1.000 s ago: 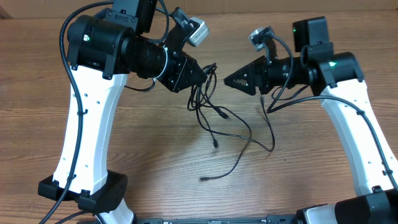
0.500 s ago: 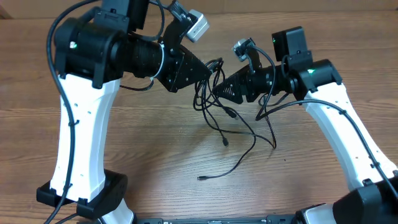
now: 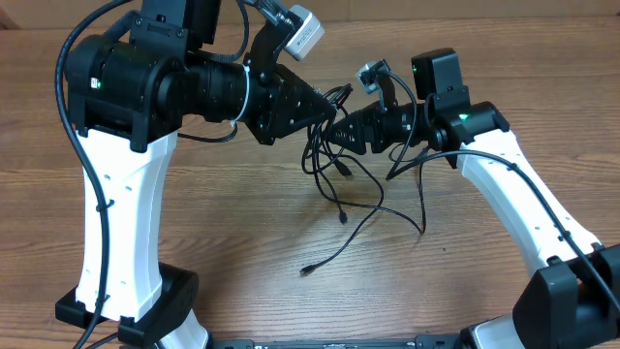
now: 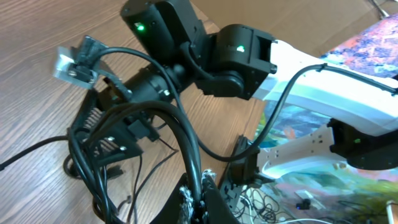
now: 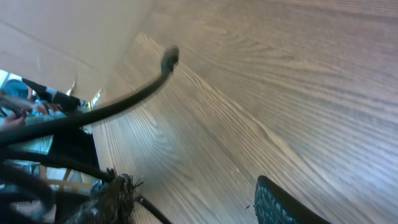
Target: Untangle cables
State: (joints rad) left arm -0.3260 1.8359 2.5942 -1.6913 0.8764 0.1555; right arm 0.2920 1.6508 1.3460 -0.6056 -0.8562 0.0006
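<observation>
Left gripper (image 3: pixel 324 109) stays clamped on the cables (image 3: pixel 318 155), the bunch lifted and its loose ends hanging above the table (image 3: pixel 232 242). Right gripper (image 3: pixel 341 134), jaws apart and empty, has edged in to just beside the bunch, likely lining up on a strand.

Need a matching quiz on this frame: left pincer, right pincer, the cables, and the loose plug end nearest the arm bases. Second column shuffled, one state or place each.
Column 1
1. left pincer
2. right pincer
3. cables
4. loose plug end

Column 2
A. dangling in the air, apart from both arms
B. open, tips close beside the cables
C. shut on the cables, holding them up
D. hanging in loose loops below the two pincers

Pairs: 1-C, 2-B, 3-D, 4-A
</observation>
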